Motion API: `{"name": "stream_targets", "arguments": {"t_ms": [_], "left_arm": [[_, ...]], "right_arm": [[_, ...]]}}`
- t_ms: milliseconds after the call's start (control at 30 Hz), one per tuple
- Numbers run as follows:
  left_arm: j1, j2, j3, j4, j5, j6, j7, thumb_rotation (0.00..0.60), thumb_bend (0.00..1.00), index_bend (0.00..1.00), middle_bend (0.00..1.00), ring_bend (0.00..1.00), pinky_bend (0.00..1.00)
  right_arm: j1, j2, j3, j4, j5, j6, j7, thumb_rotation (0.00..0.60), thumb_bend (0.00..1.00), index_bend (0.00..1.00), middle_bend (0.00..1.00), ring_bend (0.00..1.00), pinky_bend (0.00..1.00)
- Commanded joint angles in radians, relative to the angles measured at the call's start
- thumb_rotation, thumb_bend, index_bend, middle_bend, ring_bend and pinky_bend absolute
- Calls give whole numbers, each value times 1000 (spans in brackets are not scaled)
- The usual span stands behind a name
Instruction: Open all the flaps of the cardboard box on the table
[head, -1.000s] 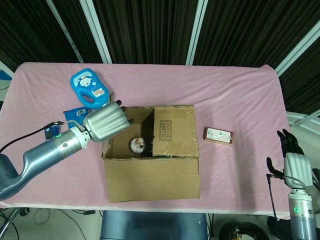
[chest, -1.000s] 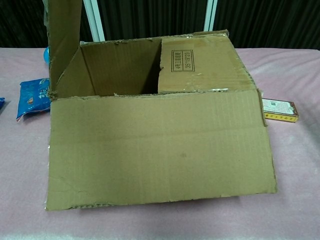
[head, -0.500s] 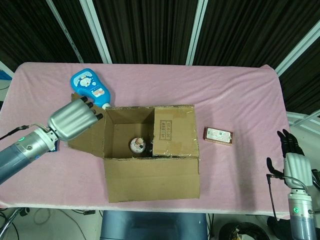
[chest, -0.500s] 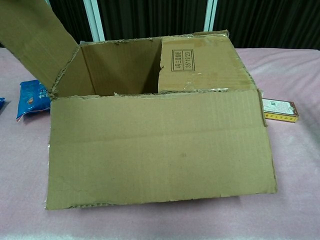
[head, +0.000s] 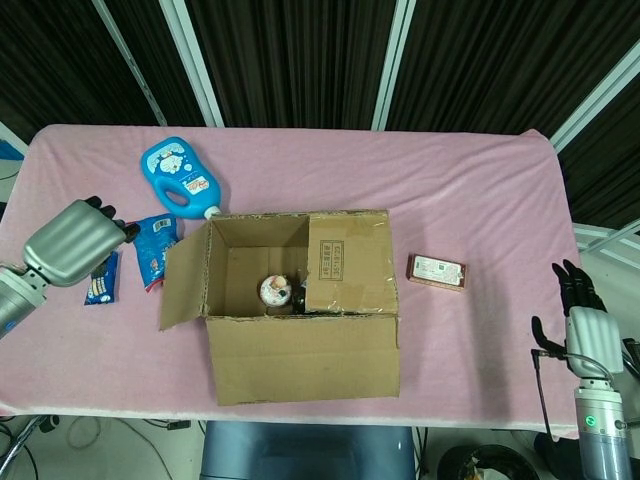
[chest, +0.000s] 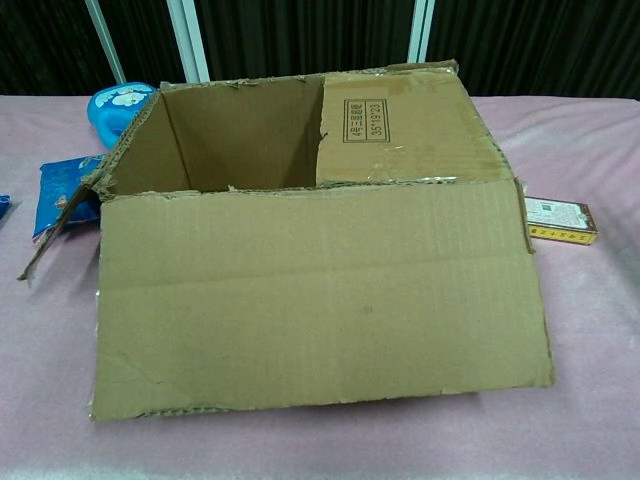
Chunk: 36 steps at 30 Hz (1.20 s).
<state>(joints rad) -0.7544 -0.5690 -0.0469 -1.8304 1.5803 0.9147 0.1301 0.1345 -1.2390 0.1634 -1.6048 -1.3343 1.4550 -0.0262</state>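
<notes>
Left hand now clear of box

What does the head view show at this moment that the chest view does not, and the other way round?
Only the head view shows the left hand, the right hand and a round item inside the cardboard box. Only the chest view shows the front flap close up. Both show the box, the right flap folded inward, the blue bottle, blue packet and small carton.
</notes>
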Motion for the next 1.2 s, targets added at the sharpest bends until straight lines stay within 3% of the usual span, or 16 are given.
{"name": "stream_targets", "arguments": {"t_ms": [33, 100, 233, 333, 567, 867, 1067, 1200], "left_arm": [[128, -90, 11, 45, -33, 188, -43, 600, 604, 368, 543, 385, 386], [191, -144, 12, 54, -50, 288, -54, 600, 501, 315, 457, 317, 316], [322, -257, 34, 78, -56, 468, -43, 600, 287, 151, 147, 72, 61], [398, -327, 51, 98, -60, 557, -14, 600, 201, 40, 10, 0, 0], [522, -476, 62, 144, -112, 677, -17, 600, 134, 0, 0, 0, 0], [591, -582, 61, 274, -129, 717, -63, 600, 133, 0, 0, 0, 0], [596, -598, 49, 318, -126, 703, -104, 600, 133, 0, 0, 0, 0], [597, -594, 36, 325, -131, 680, -144, 600, 134, 0, 0, 0, 0]], "right_arm": [[1, 2, -3, -1, -4, -3, -7, 600, 468, 0, 0, 0, 233], [1, 3, -3, -4, -5, -3, -8, 600, 468, 0, 0, 0, 234], [1, 5, -6, -7, -7, -5, -18, 600, 468, 0, 0, 0, 233], [3, 7, -6, -7, -8, -7, -27, 600, 456, 0, 0, 0, 233], [10, 20, -5, -14, -25, -4, -65, 600, 267, 0, 0, 0, 233], [94, 95, 13, -110, -128, -54, -165, 600, 247, 0, 0, 0, 233], [243, 152, 80, -237, -148, -210, -271, 600, 393, 0, 0, 0, 234], [470, 126, 168, -289, -73, -468, -338, 600, 615, 69, 39, 1, 233]]}}
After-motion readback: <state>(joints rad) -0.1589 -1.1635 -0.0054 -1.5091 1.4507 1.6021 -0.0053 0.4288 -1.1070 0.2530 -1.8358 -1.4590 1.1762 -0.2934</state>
